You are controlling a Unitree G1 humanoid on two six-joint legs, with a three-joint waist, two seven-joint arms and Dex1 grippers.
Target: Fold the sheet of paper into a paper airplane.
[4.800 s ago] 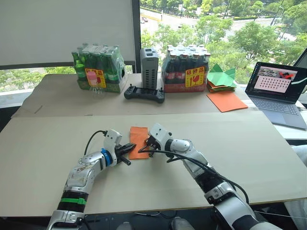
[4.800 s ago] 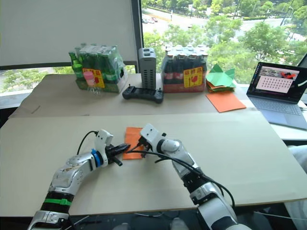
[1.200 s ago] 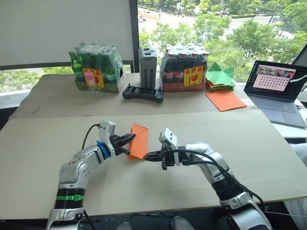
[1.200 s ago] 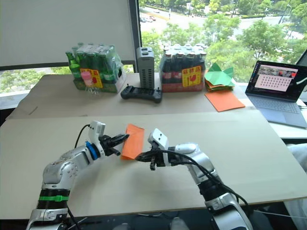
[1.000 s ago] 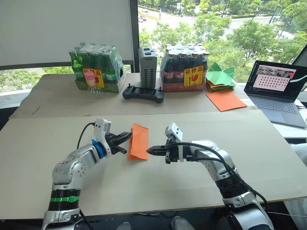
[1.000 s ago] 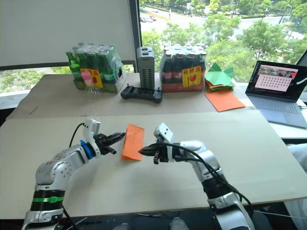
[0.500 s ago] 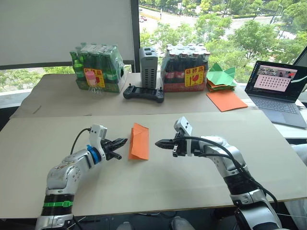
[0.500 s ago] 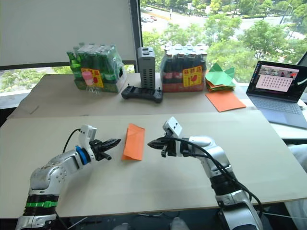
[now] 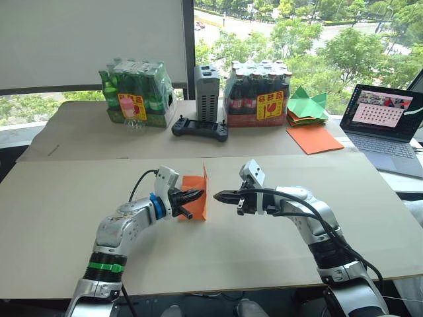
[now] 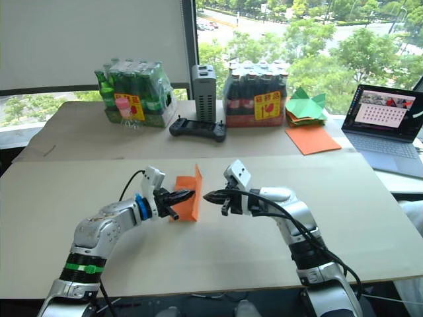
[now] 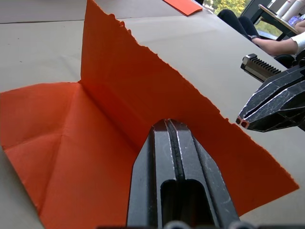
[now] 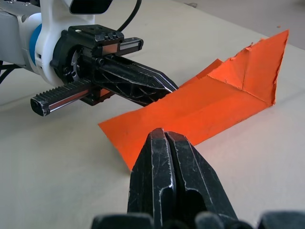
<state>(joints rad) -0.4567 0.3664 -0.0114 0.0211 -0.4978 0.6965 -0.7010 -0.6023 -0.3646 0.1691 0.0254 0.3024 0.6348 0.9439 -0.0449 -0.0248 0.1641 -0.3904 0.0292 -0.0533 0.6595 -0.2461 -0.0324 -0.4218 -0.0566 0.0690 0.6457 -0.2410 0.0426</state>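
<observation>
Between my two grippers stands the raised flap of the sheet of paper [image 9: 201, 191]; my left gripper [image 9: 195, 195] sits against it, my right gripper [image 9: 219, 196] just beside. Bare table [image 9: 277, 257] lies open near me; bottle packs [image 9: 256, 96], a controller [image 9: 199, 128] and a laptop [image 9: 384, 123] crowd the far edge.

The right gripper [image 12: 167, 138], fingers together, pointed at the paper [image 12: 200, 114], the left gripper [image 12: 128, 78] just beyond.

A wide beige surface [image 9: 344, 198] fills the near scene. Beyond it, a window [image 9: 297, 33] shows sunlit green trees. A white blind [image 9: 86, 39] covers the far left.
</observation>
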